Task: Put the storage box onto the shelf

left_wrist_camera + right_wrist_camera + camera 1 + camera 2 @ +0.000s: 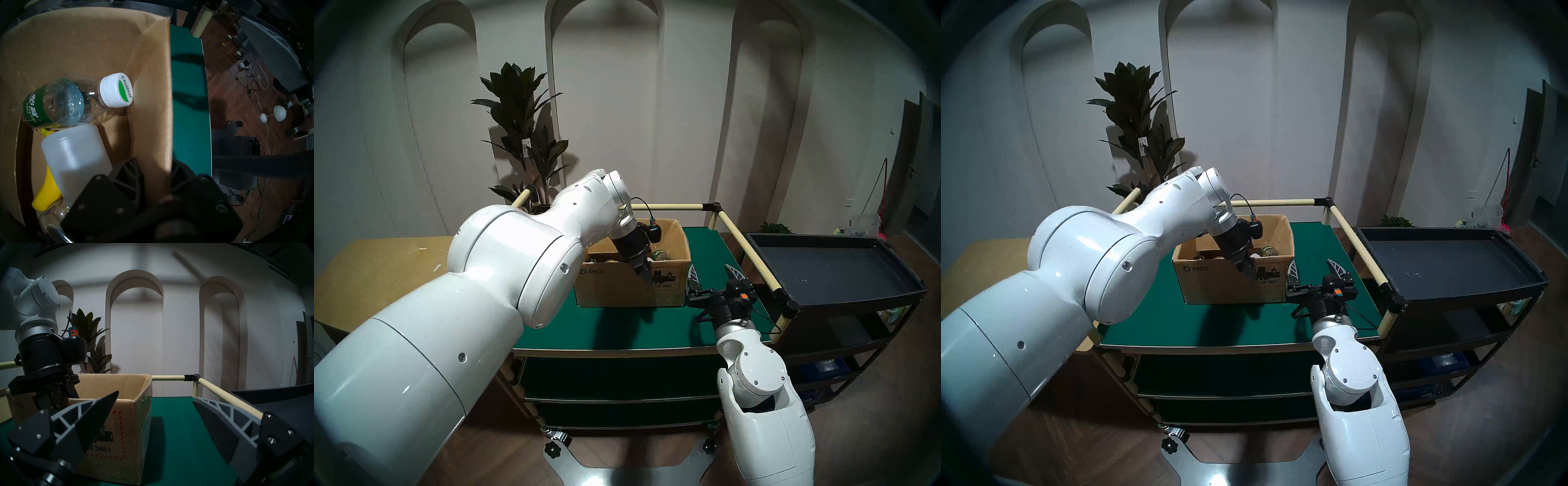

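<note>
The cardboard box (619,288) stands open-topped on the shelf's (619,332) green top board, toward its back rail. The left gripper (644,273) pinches the box's near wall a little right of its middle, one of its fingers (129,173) inside, the other outside. Inside lie a water bottle (68,100), a white plastic jug (74,156) and something yellow (45,193). The right gripper (714,276) hovers beside the box's right end, fingers wide apart, empty. A black cart (823,268) stands right of the shelf, a potted plant (521,135) behind, a wooden tabletop (382,271) left.
</note>
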You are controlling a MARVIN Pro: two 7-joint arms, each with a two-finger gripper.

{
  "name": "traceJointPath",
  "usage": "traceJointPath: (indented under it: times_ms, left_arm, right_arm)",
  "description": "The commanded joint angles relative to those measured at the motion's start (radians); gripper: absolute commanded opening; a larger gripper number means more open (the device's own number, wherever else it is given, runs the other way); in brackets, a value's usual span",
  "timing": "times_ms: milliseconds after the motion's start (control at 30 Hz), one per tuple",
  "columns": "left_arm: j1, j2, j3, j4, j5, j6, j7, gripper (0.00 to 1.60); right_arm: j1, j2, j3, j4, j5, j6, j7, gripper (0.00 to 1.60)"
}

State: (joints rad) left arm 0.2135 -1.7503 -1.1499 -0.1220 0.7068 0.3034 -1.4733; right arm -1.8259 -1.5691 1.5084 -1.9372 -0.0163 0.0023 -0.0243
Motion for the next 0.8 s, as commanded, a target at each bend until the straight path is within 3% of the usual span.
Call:
traceJointPath:
  times_ms: [0,300,333,367,400,433,467,767]
  left_arm:
    - [0.040,-0.012,0.006,0.011,-0.010,-0.002,-0.010,0.00]
    - [0.046,-0.013,0.019,0.010,-0.020,-0.002,-0.010,0.00]
    - [0.046,-0.012,0.021,0.009,-0.021,-0.002,-0.010,0.40]
    - [0.046,-0.010,0.021,0.009,-0.022,-0.001,-0.010,0.47]
    - [0.046,-0.009,0.023,0.009,-0.022,-0.001,-0.010,0.78]
    - [0.045,-0.004,0.027,0.009,-0.023,0.000,-0.010,1.44]
    - [0.044,-0.001,0.028,0.010,-0.024,-0.001,-0.010,1.57]
    - [0.022,0.016,0.037,0.014,-0.041,-0.004,-0.010,1.60]
  right_arm:
    - [0.005,-0.001,0.001,-0.026,0.001,-0.007,-0.001,1.60]
    - [0.004,-0.001,0.001,-0.027,0.001,-0.007,-0.001,1.60]
    - [0.004,-0.001,0.001,-0.027,0.001,-0.007,-0.001,1.60]
    - [0.004,-0.001,0.001,-0.027,0.001,-0.007,-0.001,1.60]
    - [0.004,-0.001,0.001,-0.027,0.001,-0.007,-0.001,1.60]
    - [0.004,-0.001,0.001,-0.027,0.001,-0.007,-0.001,1.60]
    - [0.004,-0.001,0.001,-0.027,0.001,-0.007,-0.001,1.60]
    - [0.004,-0.001,0.001,-0.028,0.001,-0.008,-0.001,1.60]
